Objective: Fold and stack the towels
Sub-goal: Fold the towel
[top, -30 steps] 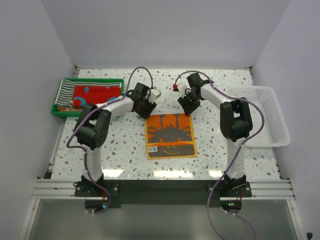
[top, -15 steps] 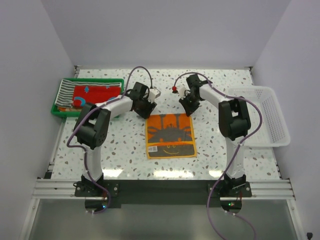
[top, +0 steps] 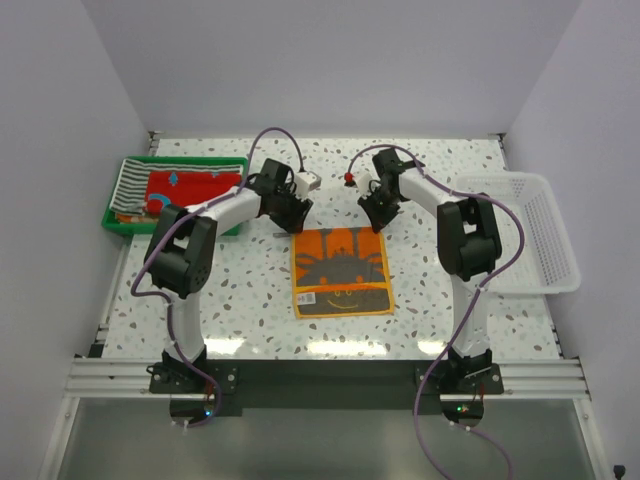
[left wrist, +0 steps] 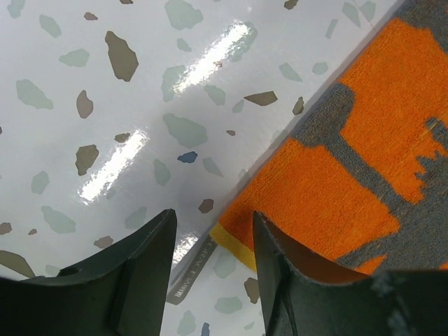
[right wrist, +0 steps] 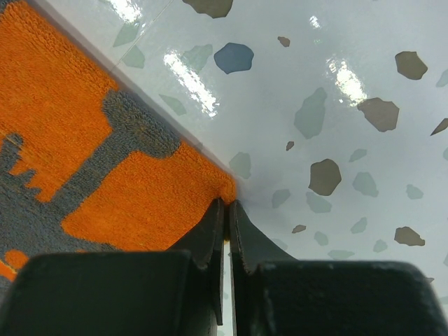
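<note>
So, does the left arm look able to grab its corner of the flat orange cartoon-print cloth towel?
Probably yes: the left gripper hangs open at the far-left corner of the orange cartoon-print towel, one finger over cloth, one over the speckled table, with nothing in between.

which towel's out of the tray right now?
The orange cartoon towel: it lies spread flat on the table. The red towel and the striped towel are both in the green tray.

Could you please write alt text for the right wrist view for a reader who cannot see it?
The right gripper has its jaws shut on a corner of the orange towel, which lies on the speckled white table. Grey cartoon shapes mark it.
</note>
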{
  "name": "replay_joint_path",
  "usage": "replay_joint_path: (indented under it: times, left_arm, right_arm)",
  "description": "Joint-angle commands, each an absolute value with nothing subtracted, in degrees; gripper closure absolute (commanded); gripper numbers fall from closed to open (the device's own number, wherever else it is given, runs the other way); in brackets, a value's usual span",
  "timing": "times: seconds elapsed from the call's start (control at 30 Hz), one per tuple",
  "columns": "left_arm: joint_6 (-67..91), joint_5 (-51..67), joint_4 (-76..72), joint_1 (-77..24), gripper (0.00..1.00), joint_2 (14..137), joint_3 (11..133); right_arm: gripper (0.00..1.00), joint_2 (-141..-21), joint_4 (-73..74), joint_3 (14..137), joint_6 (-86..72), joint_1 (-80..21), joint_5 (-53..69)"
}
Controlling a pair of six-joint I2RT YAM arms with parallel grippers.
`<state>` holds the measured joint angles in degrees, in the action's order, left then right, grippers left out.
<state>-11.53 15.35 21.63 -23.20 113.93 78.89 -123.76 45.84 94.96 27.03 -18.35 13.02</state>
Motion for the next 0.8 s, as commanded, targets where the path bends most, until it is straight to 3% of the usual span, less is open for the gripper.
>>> replay_joint_path:
  times: [0.0, 0.77]
  left_arm:
    - [-12.2, 17.7, 22.9, -22.7, 0.48, 113.3, 81.2]
    - [-13.3, 9.0, 27.1, -25.4, 0.59, 119.6, 81.3]
  right_arm:
    - [1.0, -125.4, 46.4, 93.8, 28.2, -18.4, 10.9]
    - [1.0, -124.8, 46.0, 92.4, 27.9, -18.5, 9.7]
